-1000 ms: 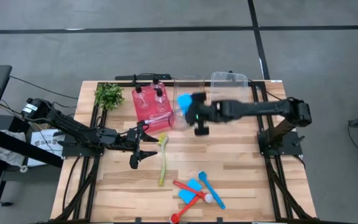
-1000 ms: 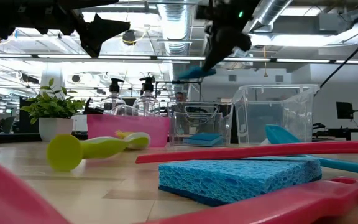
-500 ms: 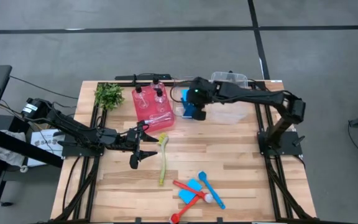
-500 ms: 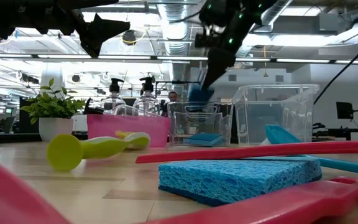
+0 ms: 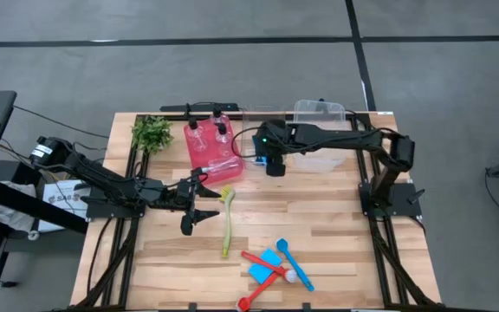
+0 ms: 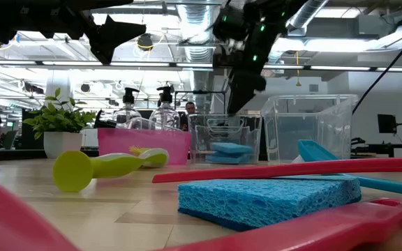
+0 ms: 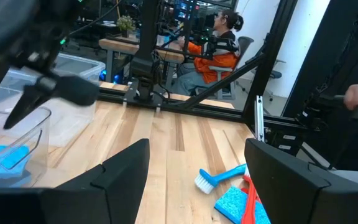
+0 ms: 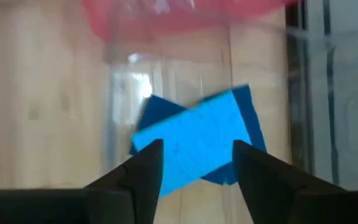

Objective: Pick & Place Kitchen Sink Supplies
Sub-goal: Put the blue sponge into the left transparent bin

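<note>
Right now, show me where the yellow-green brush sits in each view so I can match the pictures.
High view: yellow-green brush lies lengthwise at table centre, its head near the red bin.
Low view: brush at left, its round end toward the camera, in front of the red bin.
Left wrist view: not in it.
Right wrist view: not in it.
Shared landmark: the red bin, just behind the brush's head.

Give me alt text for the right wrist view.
Two blue sponges lie crossed in a clear bin, seen straight down between the right gripper's open dark fingers. A red bin's edge shows beyond, on the wooden table.
</note>
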Robot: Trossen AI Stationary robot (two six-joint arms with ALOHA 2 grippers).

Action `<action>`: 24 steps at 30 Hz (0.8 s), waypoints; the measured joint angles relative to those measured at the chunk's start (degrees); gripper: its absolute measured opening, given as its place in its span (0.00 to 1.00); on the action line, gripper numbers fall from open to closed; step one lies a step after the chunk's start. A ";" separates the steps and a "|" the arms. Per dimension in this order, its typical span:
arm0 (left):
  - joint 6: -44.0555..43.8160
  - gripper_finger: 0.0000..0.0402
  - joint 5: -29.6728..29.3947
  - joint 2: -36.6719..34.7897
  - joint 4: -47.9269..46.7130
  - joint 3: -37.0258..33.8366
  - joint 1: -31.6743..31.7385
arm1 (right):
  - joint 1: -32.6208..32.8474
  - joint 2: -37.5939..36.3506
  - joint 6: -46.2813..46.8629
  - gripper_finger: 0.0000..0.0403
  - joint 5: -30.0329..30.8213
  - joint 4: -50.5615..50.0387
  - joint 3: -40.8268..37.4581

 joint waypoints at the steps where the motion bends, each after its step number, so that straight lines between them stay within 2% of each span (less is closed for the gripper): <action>1: 0.00 0.66 -0.01 0.00 0.00 0.00 0.00 | 0.94 -0.71 0.11 0.46 -0.01 -0.09 0.00; 5: 0.00 0.66 0.00 0.00 -0.02 0.00 0.00 | 5.61 -3.81 1.82 0.47 -0.74 -0.24 0.00; 12: 0.00 0.66 -0.01 0.00 -0.02 0.00 0.00 | 16.45 -5.72 2.20 0.44 -9.32 -2.00 0.00; 21: 0.00 0.66 0.01 0.00 -0.02 0.00 -0.02 | 28.45 -2.05 4.16 0.40 -9.80 -2.87 -2.58; 24: 0.00 0.66 -0.01 0.00 -0.02 0.00 -0.01 | 31.00 0.36 5.66 0.38 -11.94 -1.89 -2.58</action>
